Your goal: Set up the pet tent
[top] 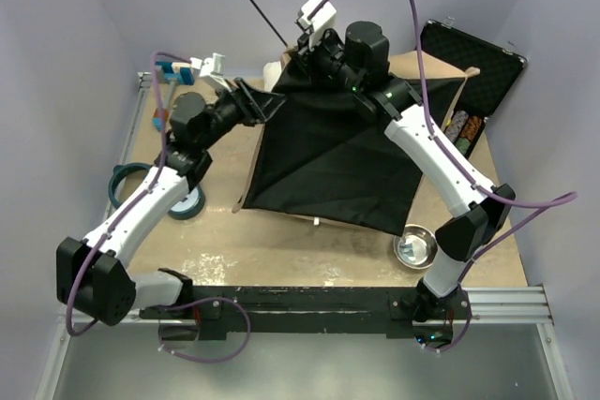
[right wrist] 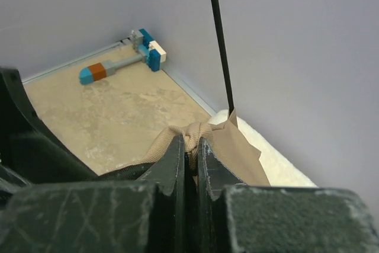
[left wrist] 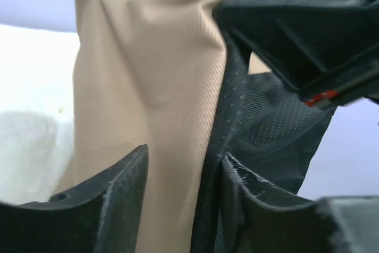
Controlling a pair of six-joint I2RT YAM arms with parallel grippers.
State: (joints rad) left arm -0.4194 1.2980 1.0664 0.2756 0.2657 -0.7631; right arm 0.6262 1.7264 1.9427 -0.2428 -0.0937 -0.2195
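The pet tent [top: 328, 156] lies in the middle of the table, black lining up, with tan fabric showing at its far edge. A thin dark pole [top: 255, 5] sticks up and away from its far-left corner. My right gripper [top: 306, 51] is shut on a bunched tan corner of the tent [right wrist: 204, 134], just below where the pole [right wrist: 219, 39] enters the fabric. My left gripper [top: 261, 100] is at the tent's left corner. Its fingers [left wrist: 115, 199] stand apart, with tan fabric [left wrist: 148, 87] and black lining [left wrist: 260, 117] between them. The right gripper's body [left wrist: 308, 28] is close above.
A white cushion [right wrist: 272, 158] lies under the tent's far corner by the back wall. A blue and white block tool [top: 183, 72] is at the far left. A teal retractable leash sits at the left, a metal bowl [top: 414, 248] at the front right, and an open black case [top: 473, 67] at the far right.
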